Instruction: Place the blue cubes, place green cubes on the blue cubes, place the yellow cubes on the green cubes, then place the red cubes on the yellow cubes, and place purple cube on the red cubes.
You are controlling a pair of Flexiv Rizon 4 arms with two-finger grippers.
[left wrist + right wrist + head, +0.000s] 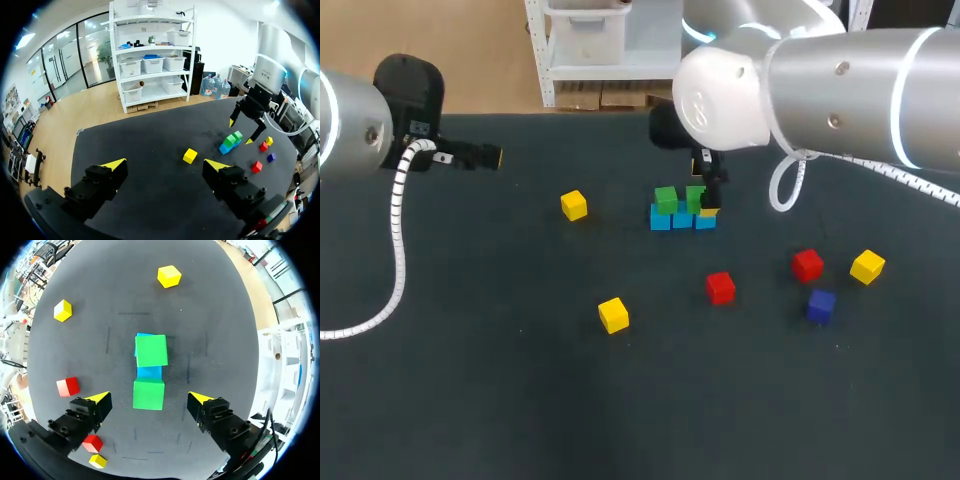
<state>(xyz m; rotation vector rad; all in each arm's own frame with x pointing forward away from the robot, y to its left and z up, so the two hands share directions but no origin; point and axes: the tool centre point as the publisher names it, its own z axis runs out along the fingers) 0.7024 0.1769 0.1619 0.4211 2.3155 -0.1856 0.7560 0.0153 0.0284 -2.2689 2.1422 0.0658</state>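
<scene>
1. Left gripper (167, 164) is hanging near the table's (470, 400) far-left corner, fingers spread wide, gripping nothing.
2. First yellow cube (574, 205) is sitting left of the stack. Second yellow cube (613, 314) is lying nearer the front edge.
3. Blue cubes (682, 218) are sitting in a row of three mid-table, toward the far edge. Green cubes (151, 350) are resting on the two end ones, both partly overlapping the middle blue.
4. Right gripper (149, 399) is hovering over that row, fingers wide, straddling one green cube with a gap on each side.
5. Near red cube (720, 287) is lying just right of mid-table. Far red cube (807, 264), purple cube (821, 305) and third yellow cube (867, 267) are sitting toward the right edge, all apart.
</scene>
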